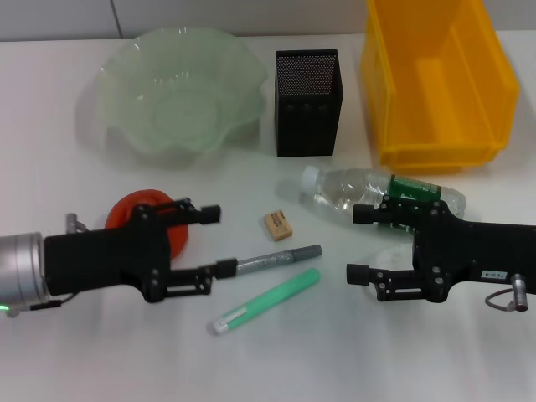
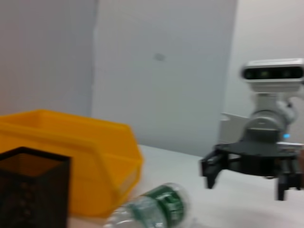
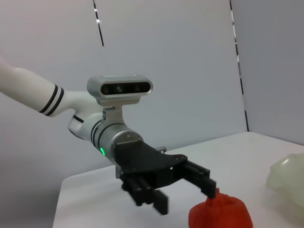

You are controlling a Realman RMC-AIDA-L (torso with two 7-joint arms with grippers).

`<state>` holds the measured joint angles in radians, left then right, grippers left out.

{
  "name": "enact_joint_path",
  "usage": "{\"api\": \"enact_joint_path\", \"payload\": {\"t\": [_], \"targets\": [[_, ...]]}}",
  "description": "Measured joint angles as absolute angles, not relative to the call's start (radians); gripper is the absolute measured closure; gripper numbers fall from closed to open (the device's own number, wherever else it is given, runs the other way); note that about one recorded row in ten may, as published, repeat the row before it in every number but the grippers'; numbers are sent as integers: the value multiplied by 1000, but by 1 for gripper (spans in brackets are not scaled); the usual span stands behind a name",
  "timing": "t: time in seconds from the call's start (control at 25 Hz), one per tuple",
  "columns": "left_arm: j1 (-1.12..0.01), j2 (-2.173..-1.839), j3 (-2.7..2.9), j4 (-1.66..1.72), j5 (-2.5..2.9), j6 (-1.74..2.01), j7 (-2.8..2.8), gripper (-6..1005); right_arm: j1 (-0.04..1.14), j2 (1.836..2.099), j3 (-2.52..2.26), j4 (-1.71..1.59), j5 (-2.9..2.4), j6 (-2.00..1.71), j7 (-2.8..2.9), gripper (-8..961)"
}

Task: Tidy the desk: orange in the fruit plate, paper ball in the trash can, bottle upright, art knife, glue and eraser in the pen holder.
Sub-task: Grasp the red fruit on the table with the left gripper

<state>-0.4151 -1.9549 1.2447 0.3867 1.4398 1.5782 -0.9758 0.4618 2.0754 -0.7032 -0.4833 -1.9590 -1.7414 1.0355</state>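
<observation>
One bottle (image 1: 381, 194) lies on its side on the white surface (image 1: 335, 352), its long axis running left to right with the cap toward the robot's left, just in front of the yellow bin (image 1: 435, 79). One green glue stick (image 1: 265, 301) and one grey knife (image 1: 272, 261) lie side by side, both slanting from near-left to far-right. One eraser (image 1: 278, 224) sits just beyond them. One orange (image 1: 149, 219) rests under the left gripper (image 1: 211, 241), whose fingers are spread open above it. The right gripper (image 1: 360, 243) hovers beside the bottle, fingers apart, gripping nothing. One black mesh pen holder (image 1: 307, 102) stands upright between the green glass plate (image 1: 176, 88) and the bin.
</observation>
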Motion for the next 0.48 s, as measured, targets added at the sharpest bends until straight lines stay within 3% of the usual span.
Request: {"api": "enact_joint_path", "payload": {"t": [0.48], "targets": [[-365,-1931,1161,385,1442,1433,-920,283,472,2073,-698,-485,-1959,-1739,1043,136]]}}
